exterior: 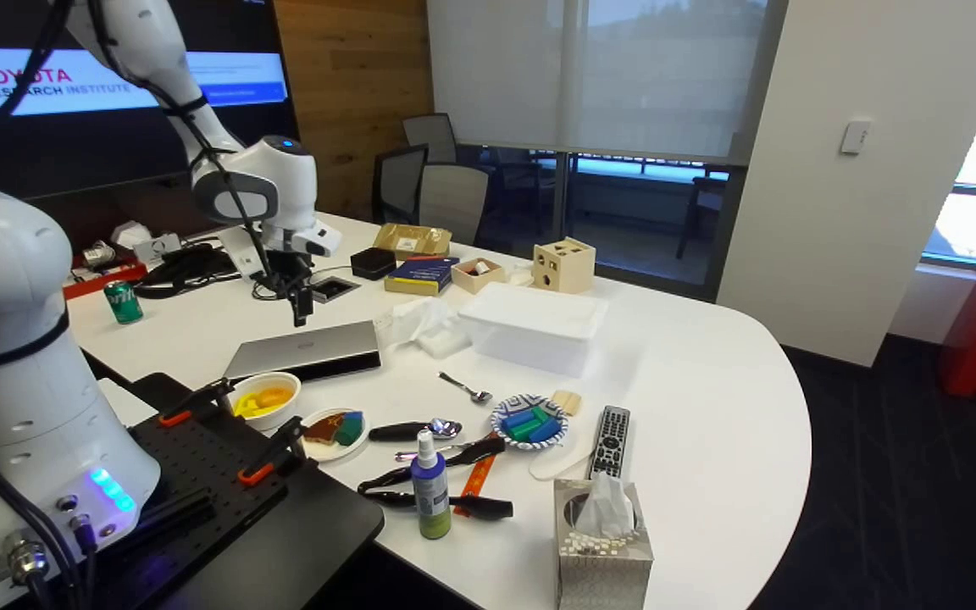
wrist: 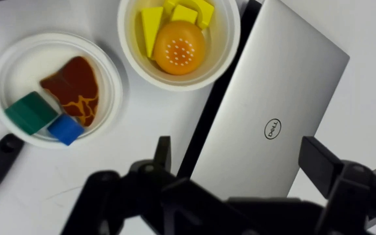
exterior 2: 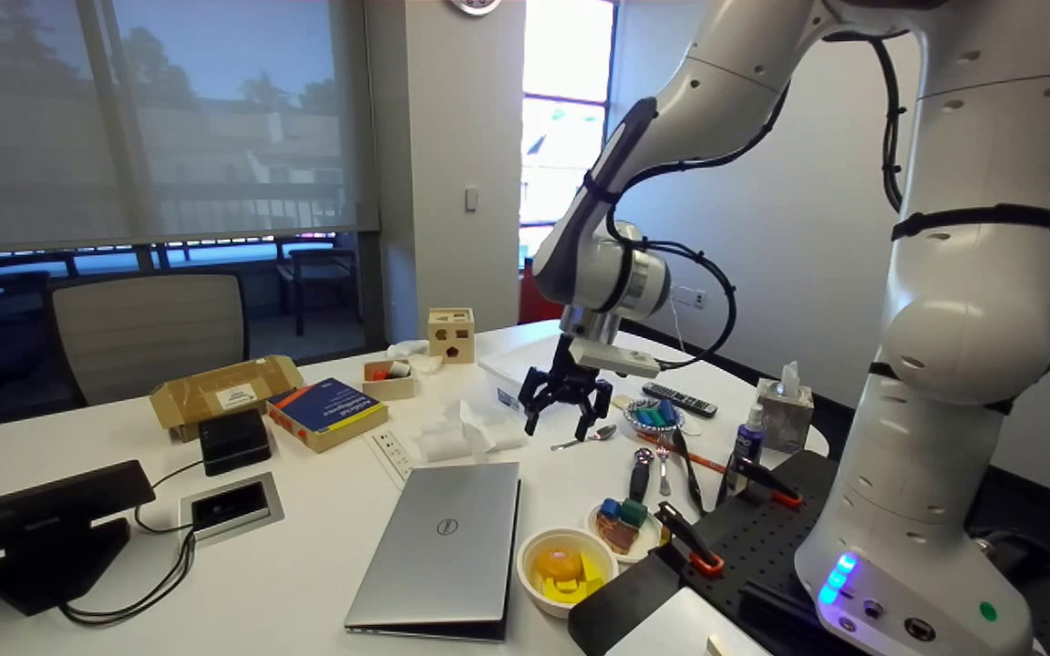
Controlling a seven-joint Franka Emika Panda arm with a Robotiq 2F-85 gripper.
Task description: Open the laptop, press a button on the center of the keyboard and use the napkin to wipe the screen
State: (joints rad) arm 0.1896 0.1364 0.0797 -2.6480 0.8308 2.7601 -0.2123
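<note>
Nearest the camera in the wrist view, the hand [wrist: 236, 143] is standing wide, its fingertips [wrist: 317, 160] sitting well apart. Beyond it, a white bowl [wrist: 178, 84] is holding yellow blocks [wrist: 150, 29] and an orange bun [wrist: 180, 49] with white dots. Near the bowl, a white plate [wrist: 28, 65] is carrying a brown steak-shaped piece [wrist: 77, 78] with yellow streaks, a green block [wrist: 31, 112] and a blue block [wrist: 66, 129], these two sitting close together by the rim. In an exterior view, a patterned dish [exterior: 501, 418] is holding more blue and green blocks [exterior: 530, 424], a translucent tub [exterior: 530, 349] is wearing a white lid [exterior: 539, 309], and a tissue box [exterior: 602, 563] is letting a white tissue [exterior: 607, 508] poke out of its top. In an exterior view, a small open box [exterior 2: 390, 390] is holding red and white things [exterior 2: 397, 370] too small to name.

The laptop [wrist: 273, 91] is lying on the worktop [exterior: 691, 381] just beside the white bowl, closed or nearly closed; I cannot tell which. In the wrist view, the laptop is showing in the gap between the fingertips; in both exterior views, the hand is hanging higher than the laptop and apart from it. A crumpled napkin [exterior 2: 470, 428] is lying past the laptop's end, between it and the tub.
</note>
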